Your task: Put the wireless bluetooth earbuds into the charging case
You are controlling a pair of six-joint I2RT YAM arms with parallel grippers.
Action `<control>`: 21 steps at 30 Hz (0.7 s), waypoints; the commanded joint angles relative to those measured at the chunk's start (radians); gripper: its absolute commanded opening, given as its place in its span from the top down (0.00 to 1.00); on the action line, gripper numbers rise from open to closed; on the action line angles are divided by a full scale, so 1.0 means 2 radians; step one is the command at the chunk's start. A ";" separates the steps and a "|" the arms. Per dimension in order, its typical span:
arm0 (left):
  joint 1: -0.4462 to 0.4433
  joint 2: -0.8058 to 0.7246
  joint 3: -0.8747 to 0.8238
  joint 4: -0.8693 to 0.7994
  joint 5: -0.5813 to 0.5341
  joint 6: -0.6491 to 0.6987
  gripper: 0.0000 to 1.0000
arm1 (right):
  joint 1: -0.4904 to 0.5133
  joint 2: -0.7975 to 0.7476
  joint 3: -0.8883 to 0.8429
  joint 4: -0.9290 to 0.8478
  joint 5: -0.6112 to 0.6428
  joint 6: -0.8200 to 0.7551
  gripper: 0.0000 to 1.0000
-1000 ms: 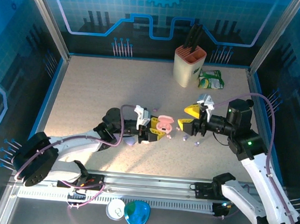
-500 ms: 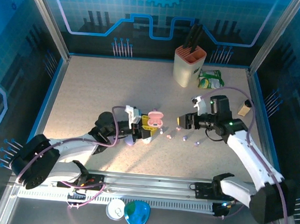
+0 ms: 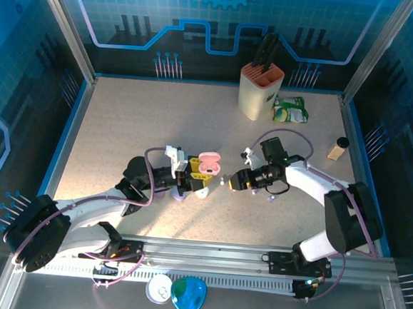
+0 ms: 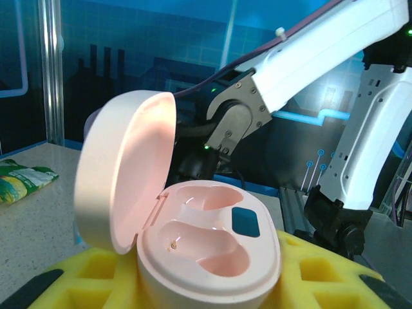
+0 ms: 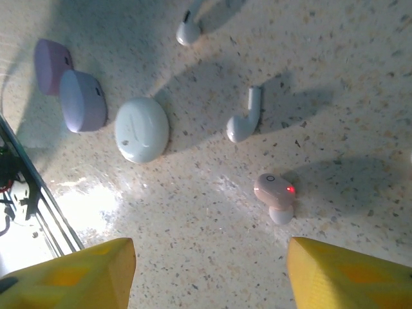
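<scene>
My left gripper [image 3: 194, 176] is shut on a pink charging case [image 3: 207, 164], which sits between its yellow foam pads [image 4: 322, 273]. The case [image 4: 209, 248] has its lid [image 4: 122, 174] swung up, and both wells are empty. To the right of the case, my right gripper [image 3: 234, 181] hangs low over the table, open, with nothing between its yellow fingertips [image 5: 351, 273]. Just beyond them lies a pink earbud [image 5: 275, 193] with a red light. Two white stemmed earbuds [image 5: 244, 119] [image 5: 188, 29] lie farther off.
A pale oval case [image 5: 141, 129] and a lilac case [image 5: 82, 100] lie on the table near the earbuds. A knife block [image 3: 260, 91], a green packet [image 3: 290, 109] and a small bottle [image 3: 338, 147] stand at the back right. A blue tin [image 3: 187, 294] sits below the front rail.
My right arm has swung left and down, bringing its open gripper low over the earbuds. My left gripper has drawn slightly left with the open pink case.
</scene>
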 commanded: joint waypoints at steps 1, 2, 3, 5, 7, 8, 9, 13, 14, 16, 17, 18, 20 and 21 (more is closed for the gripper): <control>0.004 -0.008 -0.003 0.004 -0.004 -0.008 0.66 | 0.008 0.037 0.028 0.015 -0.025 -0.026 0.35; 0.004 -0.007 -0.003 0.004 -0.003 -0.009 0.66 | 0.009 0.048 0.029 0.015 -0.025 -0.029 0.35; 0.004 -0.005 -0.002 0.003 -0.001 -0.009 0.66 | 0.012 0.061 0.045 0.014 -0.030 -0.034 0.35; 0.004 -0.005 0.000 0.000 0.003 -0.010 0.66 | 0.016 0.081 0.058 0.012 -0.036 -0.042 0.35; 0.004 -0.004 0.001 0.000 0.005 -0.012 0.66 | 0.019 0.100 0.069 0.008 -0.036 -0.049 0.35; 0.004 -0.005 0.002 0.000 0.006 -0.013 0.66 | 0.019 0.107 0.073 0.005 -0.036 -0.053 0.34; 0.004 -0.005 0.003 0.000 0.006 -0.013 0.66 | 0.019 0.115 0.077 0.003 -0.035 -0.058 0.34; 0.004 -0.007 0.001 -0.003 0.007 -0.013 0.66 | 0.019 0.136 0.083 0.003 -0.039 -0.070 0.34; 0.004 -0.007 0.002 -0.003 0.008 -0.013 0.66 | 0.019 0.141 0.084 0.000 -0.040 -0.074 0.34; 0.004 -0.009 0.001 -0.005 0.009 -0.013 0.66 | 0.018 0.146 0.084 0.003 -0.045 -0.076 0.34; 0.004 -0.009 0.000 -0.006 0.010 -0.013 0.66 | 0.018 0.148 0.084 0.004 -0.049 -0.077 0.35; 0.004 -0.010 0.000 -0.007 0.010 -0.012 0.66 | 0.018 0.147 0.084 0.004 -0.049 -0.077 0.36; 0.004 -0.011 0.000 -0.009 0.011 -0.012 0.66 | 0.017 0.148 0.085 0.002 -0.048 -0.077 0.37; 0.004 -0.013 -0.001 -0.009 0.011 -0.011 0.66 | 0.017 0.147 0.086 0.001 -0.047 -0.075 0.38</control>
